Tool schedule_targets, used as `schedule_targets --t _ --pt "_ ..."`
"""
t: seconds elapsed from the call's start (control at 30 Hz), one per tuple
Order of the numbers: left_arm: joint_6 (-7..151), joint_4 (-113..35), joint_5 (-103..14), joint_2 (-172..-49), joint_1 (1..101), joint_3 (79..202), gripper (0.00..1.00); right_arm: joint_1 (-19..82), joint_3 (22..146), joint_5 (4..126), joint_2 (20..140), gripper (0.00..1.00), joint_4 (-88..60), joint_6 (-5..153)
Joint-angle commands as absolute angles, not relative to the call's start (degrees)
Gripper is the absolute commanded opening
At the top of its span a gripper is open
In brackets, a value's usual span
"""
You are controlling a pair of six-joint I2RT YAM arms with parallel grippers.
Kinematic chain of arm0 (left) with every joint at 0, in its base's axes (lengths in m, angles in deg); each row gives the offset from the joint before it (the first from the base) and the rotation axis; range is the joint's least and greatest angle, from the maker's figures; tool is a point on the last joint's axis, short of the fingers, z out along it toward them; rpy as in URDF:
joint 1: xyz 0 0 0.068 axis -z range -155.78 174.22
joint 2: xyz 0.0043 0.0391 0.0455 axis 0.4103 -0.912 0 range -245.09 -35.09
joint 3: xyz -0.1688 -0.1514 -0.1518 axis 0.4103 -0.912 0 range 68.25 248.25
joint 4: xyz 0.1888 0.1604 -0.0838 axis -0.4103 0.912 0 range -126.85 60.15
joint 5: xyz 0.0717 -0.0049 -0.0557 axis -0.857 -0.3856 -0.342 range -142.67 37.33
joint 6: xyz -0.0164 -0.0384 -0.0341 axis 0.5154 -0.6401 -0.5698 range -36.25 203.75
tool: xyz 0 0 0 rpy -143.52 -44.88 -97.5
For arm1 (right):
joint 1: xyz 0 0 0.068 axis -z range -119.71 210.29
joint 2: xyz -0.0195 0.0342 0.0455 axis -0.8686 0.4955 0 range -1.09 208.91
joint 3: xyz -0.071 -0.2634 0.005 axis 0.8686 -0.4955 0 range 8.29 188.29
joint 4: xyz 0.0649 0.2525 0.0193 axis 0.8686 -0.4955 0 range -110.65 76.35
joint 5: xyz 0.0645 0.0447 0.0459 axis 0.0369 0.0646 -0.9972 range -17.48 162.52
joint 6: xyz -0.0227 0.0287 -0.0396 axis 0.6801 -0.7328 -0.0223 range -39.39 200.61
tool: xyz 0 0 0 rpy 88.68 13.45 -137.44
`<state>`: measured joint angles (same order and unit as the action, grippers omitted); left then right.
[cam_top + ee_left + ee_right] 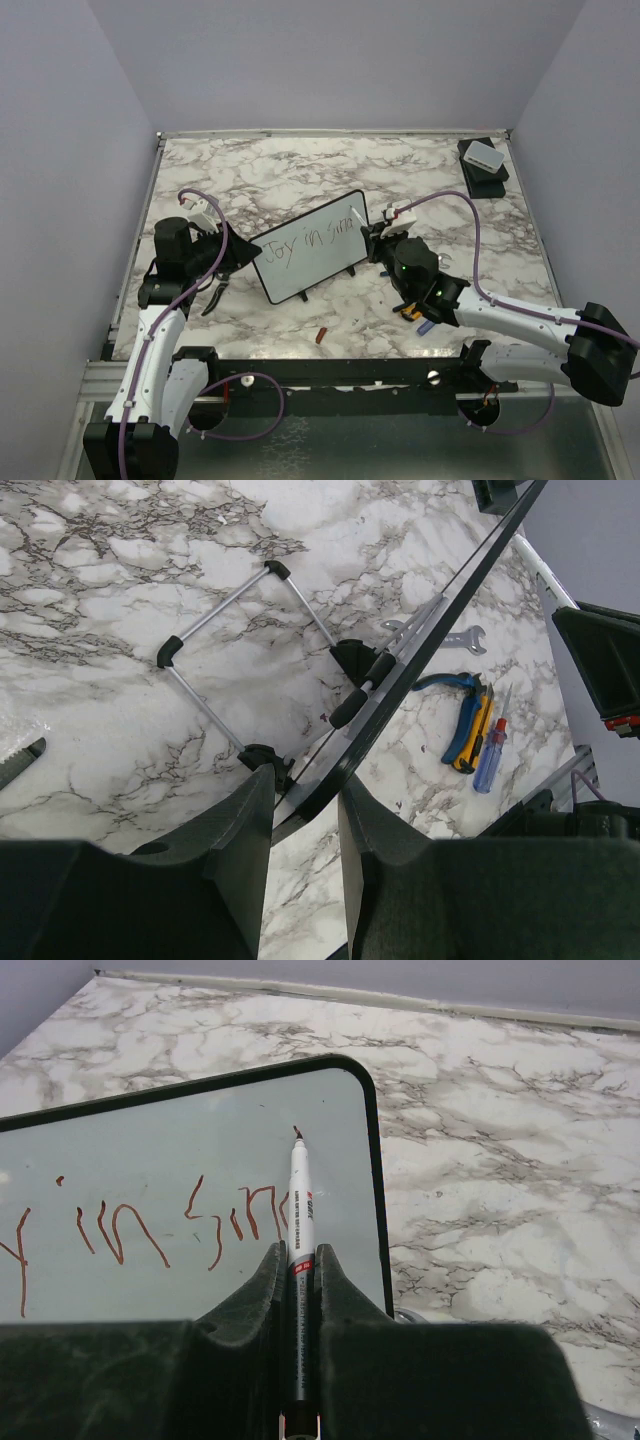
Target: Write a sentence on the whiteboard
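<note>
The whiteboard [300, 268] stands tilted on its stand in the middle of the table. On it the sentence [315, 237] reads roughly "Joy in sm" in one line. My left gripper [305, 805] is partly open at the board's upper left corner, with the black frame [420, 650] running between its fingers. My right gripper [298, 1252] is shut on a white marker [300, 1195]. The marker's tip touches the whiteboard [120, 1150] near its upper right corner, just past the last red-brown letters of the sentence [150, 1225].
A wrench [455, 638], blue-handled pliers [450, 685], a yellow knife [478, 730] and a blue screwdriver [490, 760] lie right of the board. A small red piece [321, 335] lies near the front edge. A black and white box [483, 160] sits at the back right.
</note>
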<state>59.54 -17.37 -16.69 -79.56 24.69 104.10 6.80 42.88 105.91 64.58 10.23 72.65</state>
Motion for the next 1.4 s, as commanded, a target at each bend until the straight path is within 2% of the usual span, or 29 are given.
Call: schedule_targets --t 0.0,0.4,0.83,1.1,1.37 --pt "59.71 -16.99 -16.64 -78.86 24.75 103.57 0.33 7.21 41.25 107.17 63.51 0.01 7.98 69.52" --pt "59.74 -17.02 -16.65 -78.86 24.75 103.57 0.33 7.21 37.05 105.34 62.07 0.01 3.0 62.55" --pt "59.69 -17.02 -16.68 -78.95 24.75 103.58 0.33 7.21 39.83 107.05 55.16 0.01 2.9 67.07" --pt "59.72 -17.0 -16.65 -78.95 24.75 103.56 0.33 7.3 43.38 108.15 58.92 0.01 8.97 74.55" --pt "59.74 -16.99 -16.57 -79.04 24.75 103.58 0.33 8.21 44.22 106.49 61.91 0.01 11.79 75.69"
